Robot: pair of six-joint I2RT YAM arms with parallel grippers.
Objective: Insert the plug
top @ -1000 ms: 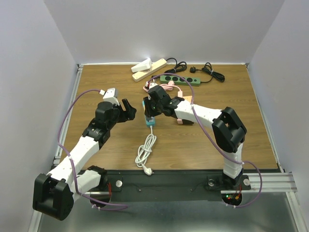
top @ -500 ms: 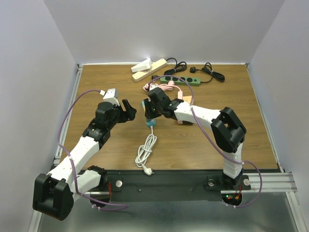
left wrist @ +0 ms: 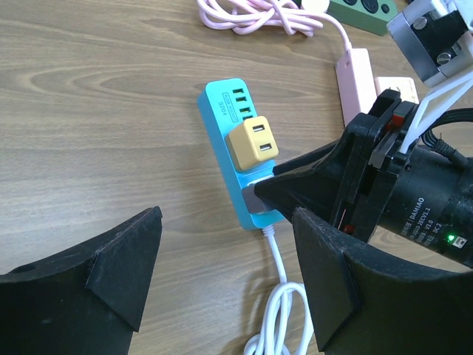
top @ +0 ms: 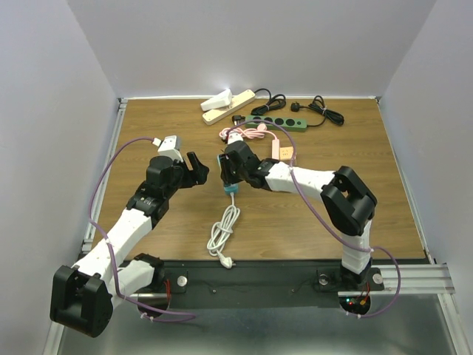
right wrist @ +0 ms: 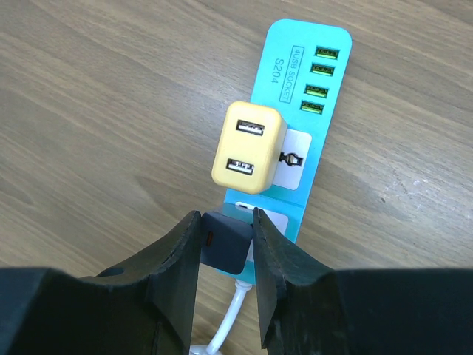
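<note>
A blue power strip (right wrist: 304,140) lies on the wood table; it also shows in the left wrist view (left wrist: 229,126) and the top view (top: 230,188). A yellow USB adapter (right wrist: 247,145) sits plugged in its middle socket. My right gripper (right wrist: 226,238) is shut on a dark grey plug (right wrist: 224,242), held over the strip's socket nearest the white cord (right wrist: 225,325). My left gripper (left wrist: 222,281) is open and empty, just left of the strip, with the right gripper's fingers (left wrist: 310,177) in its view.
A cream power strip (top: 225,103) and a green one (top: 275,122) with black cords lie at the back. A pink cord and pink strip (top: 283,151) lie behind the right arm. The white cord coils toward the near edge (top: 222,237).
My right gripper has moved slightly left and down toward the blue strip with the grey plug. The left arm has not moved.
</note>
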